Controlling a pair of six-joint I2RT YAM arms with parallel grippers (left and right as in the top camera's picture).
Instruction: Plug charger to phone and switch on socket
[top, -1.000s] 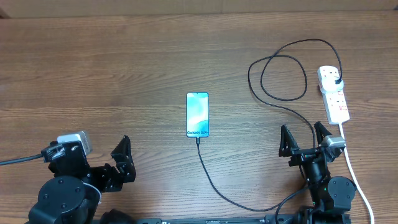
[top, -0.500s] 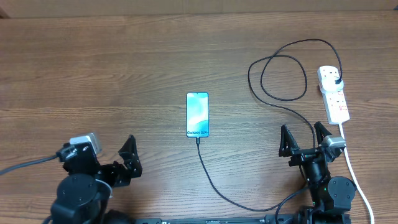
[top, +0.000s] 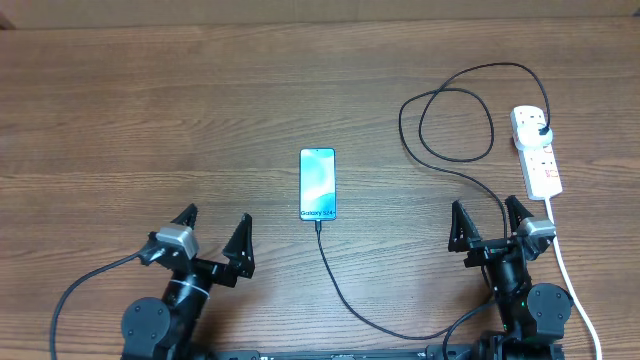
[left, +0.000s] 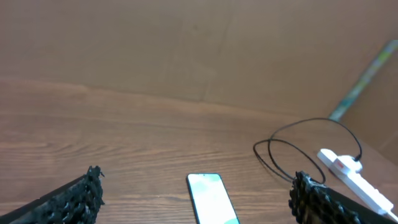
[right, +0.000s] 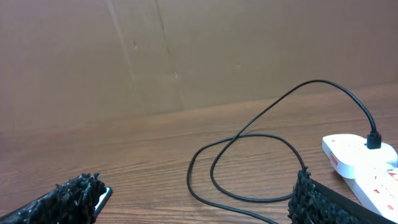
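Near the middle of the bench, the phone (top: 318, 184) lies flat with its screen lit, long sides running toward the far edge. The charger (top: 323, 245) meets the phone's near end with its connector tip. Its black cable curves along the near edge, loops toward the far right corner and ends in a plug seated in the socket (top: 540, 162), a white power strip by the right edge. At the near edge, the left gripper (top: 214, 222) and right gripper (top: 487, 212) both have their fingers spread apart, holding nothing.
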